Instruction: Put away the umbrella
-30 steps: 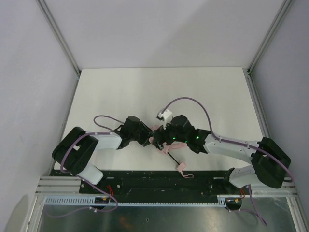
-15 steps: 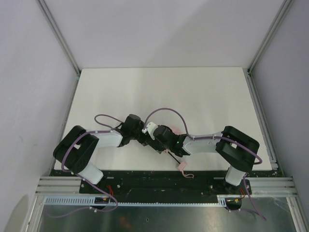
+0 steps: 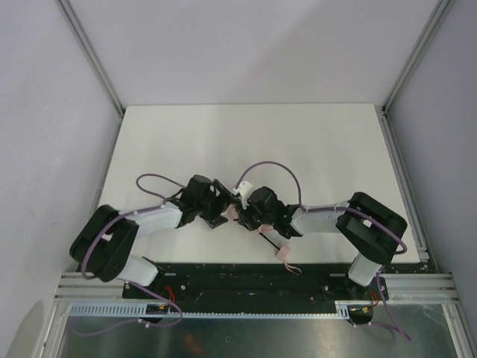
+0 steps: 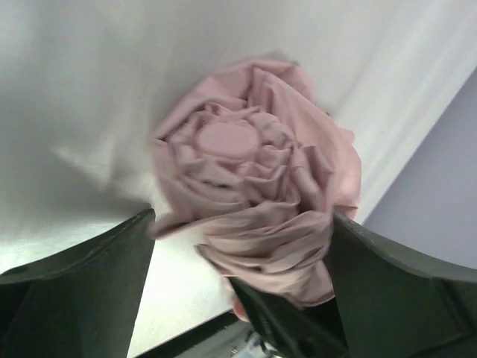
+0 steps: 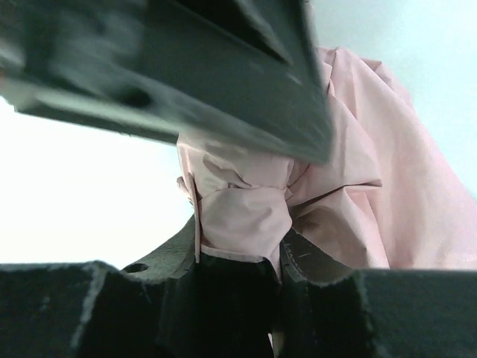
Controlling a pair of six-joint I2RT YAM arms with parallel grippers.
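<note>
Umbrella (image 3: 234,213) lies low on the white worktop (image 3: 246,142), close to the near edge, between the two arms that meet over it from either side. The left arm (image 3: 160,218) reaches in from its corner, and the right arm (image 3: 320,220) folds back on itself to face it. The left gripper (image 4: 242,224) stands wide, its fingers (image 4: 82,291) flanking the bunched top of the canopy (image 4: 253,201); fabric brushes both, but I judge that to be no real squeeze. The right gripper (image 5: 238,250) is drawn in on a wad of pink cloth, pinched between its own fingers.

The canopy is soft, light and crumpled into loose folds round a flat pink cap (image 4: 223,140), so the umbrella will likely give, slip and billow out of a shallow pinch. A hold wants to go round the whole bundle or on something stiff. The thin black shaft (image 3: 270,242) runs out toward the bases, rigid but slender, and looks the surer place to grip. At its end sit the small pink handle (image 3: 281,254) and the wrist loop (image 3: 288,267)
</note>
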